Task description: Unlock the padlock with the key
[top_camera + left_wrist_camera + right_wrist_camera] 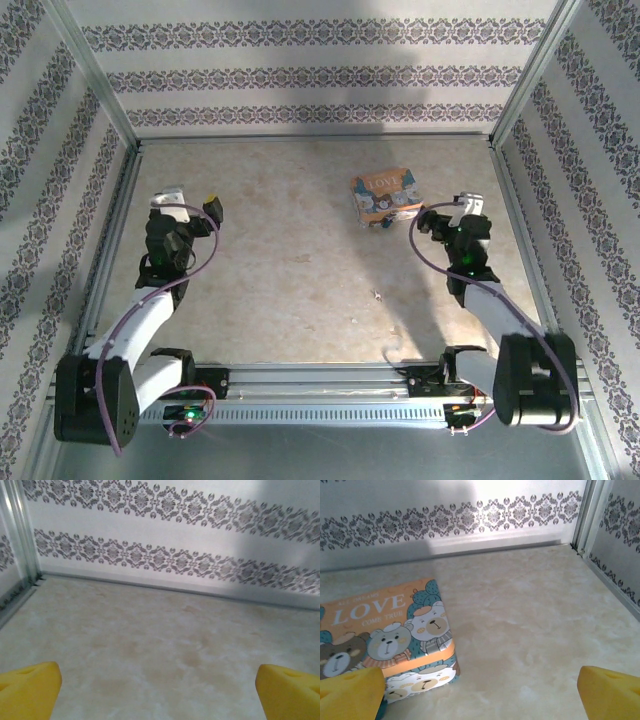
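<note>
box (pixel 387 195): orange tin lying flat on the table (pixel 290 260), face up, in the far right part, near the back wall (pixel 320 70) but apart from it. white "love" lettering and cartoon bears show on its face in the right wrist view (pixel 390 630).
box's turn: slightly skewed to the table edges, lettering readable from the arms' side.
right gripper (pixel 462 208): just right of the box and a little nearer the arms, fingers spread wide, nothing between them.
right yellow pads (pixel 350 692): one at each lower corner of the wrist view. the left one overlaps the box's near corner, and i cannot tell whether they touch.
speck (pixel 377 294): tiny mark on the bare table, nearer the arms than the box, too small to tell what it is.
left gripper (pixel 190 203): at the far left of the table, well apart from the box, fingers spread wide and holding nothing.
left yellow pads (pixel 27 690): over bare table, pointed at the back wall.
</note>
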Available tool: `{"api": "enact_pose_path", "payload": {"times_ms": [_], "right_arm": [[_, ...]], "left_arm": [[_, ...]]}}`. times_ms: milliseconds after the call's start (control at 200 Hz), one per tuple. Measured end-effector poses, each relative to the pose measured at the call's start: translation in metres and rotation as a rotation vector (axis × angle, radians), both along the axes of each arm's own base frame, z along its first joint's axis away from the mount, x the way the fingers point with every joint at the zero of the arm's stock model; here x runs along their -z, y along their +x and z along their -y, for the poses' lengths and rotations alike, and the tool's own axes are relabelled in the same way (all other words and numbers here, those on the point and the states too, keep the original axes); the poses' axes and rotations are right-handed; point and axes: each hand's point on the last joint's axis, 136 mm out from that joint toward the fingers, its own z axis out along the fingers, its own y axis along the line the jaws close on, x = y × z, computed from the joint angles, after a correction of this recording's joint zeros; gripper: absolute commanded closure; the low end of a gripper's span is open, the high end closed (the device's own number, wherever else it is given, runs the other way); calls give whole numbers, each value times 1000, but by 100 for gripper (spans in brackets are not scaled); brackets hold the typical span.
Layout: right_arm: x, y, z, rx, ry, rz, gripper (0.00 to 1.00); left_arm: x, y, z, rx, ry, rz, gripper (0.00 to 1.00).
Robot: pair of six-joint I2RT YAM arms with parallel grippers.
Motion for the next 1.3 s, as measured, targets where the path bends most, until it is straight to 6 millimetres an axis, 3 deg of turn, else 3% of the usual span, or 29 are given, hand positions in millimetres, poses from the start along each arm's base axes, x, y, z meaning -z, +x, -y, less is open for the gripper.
{"api": "enact_pose_path", "payload": {"times_ms": [100,220,430,650,775,905,1129,1299], "right_arm": [[-17,-11,-5,-7,70,-54,2],[-29,-31,-16,-32,162,-138,2],[-19,-70,-51,-136,306,-350,12],[13,-115,-98,-264,408,-608,26],[33,-140,-130,-357,370,-753,33],[62,-161,-156,-428,278,-901,42],[118,-180,-162,-403,127,-1151,52],[138,-178,-165,-389,50,-1232,59]], "left_arm": [[-6,-8,9,38,-84,-57,1],[1,-24,22,89,-182,-150,0],[23,-56,54,195,-360,-309,0],[60,-83,108,340,-495,-472,0],[90,-99,141,403,-525,-586,0],[106,-102,164,436,-538,-643,0],[113,-91,176,426,-559,-636,0],[111,-87,172,402,-554,-615,1]]}}
